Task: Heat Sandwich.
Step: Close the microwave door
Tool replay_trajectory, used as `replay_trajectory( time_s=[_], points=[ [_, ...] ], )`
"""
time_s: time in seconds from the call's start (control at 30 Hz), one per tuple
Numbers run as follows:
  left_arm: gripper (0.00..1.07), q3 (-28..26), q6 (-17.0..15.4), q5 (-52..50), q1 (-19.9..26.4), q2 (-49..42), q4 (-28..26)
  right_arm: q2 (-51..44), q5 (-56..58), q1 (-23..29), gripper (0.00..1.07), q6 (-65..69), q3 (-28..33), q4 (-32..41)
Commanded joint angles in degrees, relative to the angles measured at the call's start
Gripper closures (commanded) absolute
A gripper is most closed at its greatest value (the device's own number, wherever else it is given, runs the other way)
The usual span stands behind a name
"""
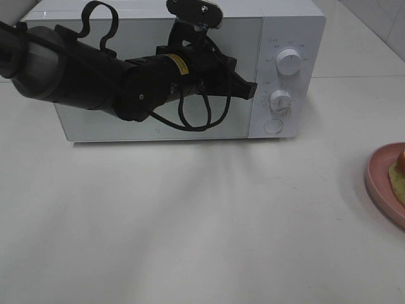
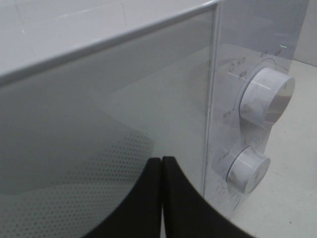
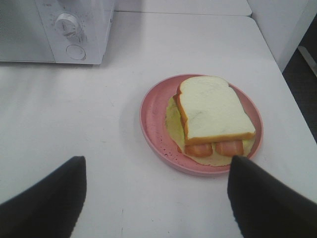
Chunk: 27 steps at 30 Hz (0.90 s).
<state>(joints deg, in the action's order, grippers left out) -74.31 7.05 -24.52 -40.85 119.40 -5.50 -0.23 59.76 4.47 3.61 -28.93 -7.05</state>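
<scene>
The sandwich (image 3: pixel 213 116), white bread over red and yellow layers, lies on a round pink plate (image 3: pixel 154 119) on the white table; only a sliver of the sandwich (image 1: pixel 399 170) shows at the right edge of the exterior view. My right gripper (image 3: pixel 156 196) hangs open above the table, short of the plate, nothing between its fingers. My left gripper (image 1: pixel 250 90) is shut, its tips at the right edge of the closed door (image 1: pixel 152 120) of the white microwave (image 1: pixel 291 25), beside the control panel. In the left wrist view the fingers (image 2: pixel 148 198) press together against the door glass.
Two white dials (image 1: pixel 289 63) (image 1: pixel 280 99) and a round button (image 1: pixel 273 126) sit on the microwave's panel. A white wall or cabinet (image 3: pixel 287 25) stands beyond the table's far corner. The plate (image 1: pixel 380 183) reaches the right edge of the exterior view.
</scene>
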Motion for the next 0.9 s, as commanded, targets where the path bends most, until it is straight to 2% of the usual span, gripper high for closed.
replay_trajectory(
  time_s=[0.03, 0.57, 0.9],
  points=[
    [1.06, -1.38, -0.11, -3.90, 2.18, 0.29, -4.98, -1.38, -0.23, -0.52, 0.31, -0.63, 0.11, 0.23],
    [1.06, -1.38, -0.17, -3.90, 1.78, 0.23, -4.98, -1.38, -0.23, -0.52, 0.31, -0.63, 0.11, 0.23],
    [1.06, -1.26, -0.17, -0.57, -1.32, -2.35, -4.98, -1.38, -0.23, -0.52, 0.31, -0.63, 0.11, 0.23]
  ],
)
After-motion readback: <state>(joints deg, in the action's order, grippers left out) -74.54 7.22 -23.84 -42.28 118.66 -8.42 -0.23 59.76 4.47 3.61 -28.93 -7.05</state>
